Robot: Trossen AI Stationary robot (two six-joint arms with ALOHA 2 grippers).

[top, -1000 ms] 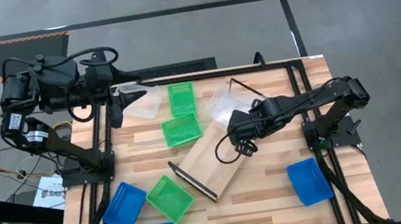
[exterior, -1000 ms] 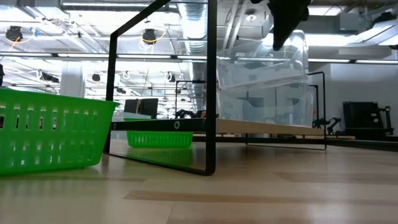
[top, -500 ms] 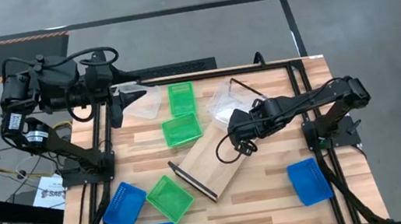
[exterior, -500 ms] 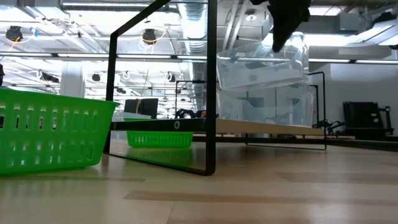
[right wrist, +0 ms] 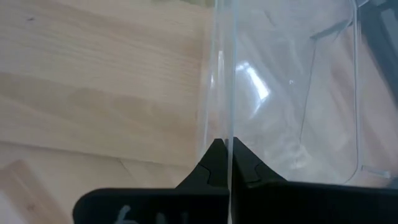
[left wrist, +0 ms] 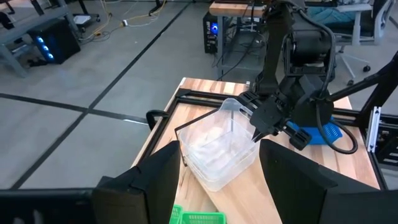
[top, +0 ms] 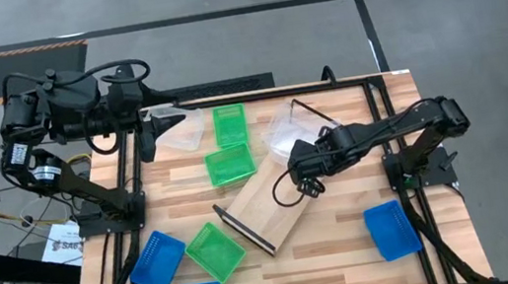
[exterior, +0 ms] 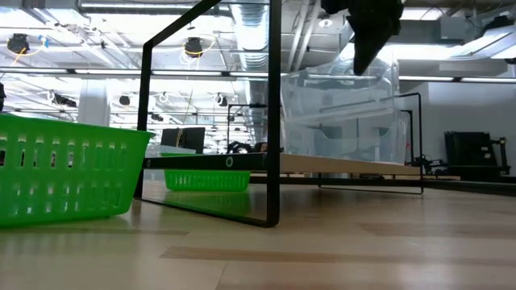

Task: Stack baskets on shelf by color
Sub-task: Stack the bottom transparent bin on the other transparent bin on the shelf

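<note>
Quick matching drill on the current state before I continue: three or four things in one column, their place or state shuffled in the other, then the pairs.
Things:
1. right gripper
2. left gripper
3. shelf
4. lone blue basket

States:
A. lying diagonally mid-table
B. open, at the table's far left edge
C. near the right arm's base, at the table's right edge
D. shut on the rim of a clear basket

Pairs: 1-D, 2-B, 3-A, 4-C
</note>
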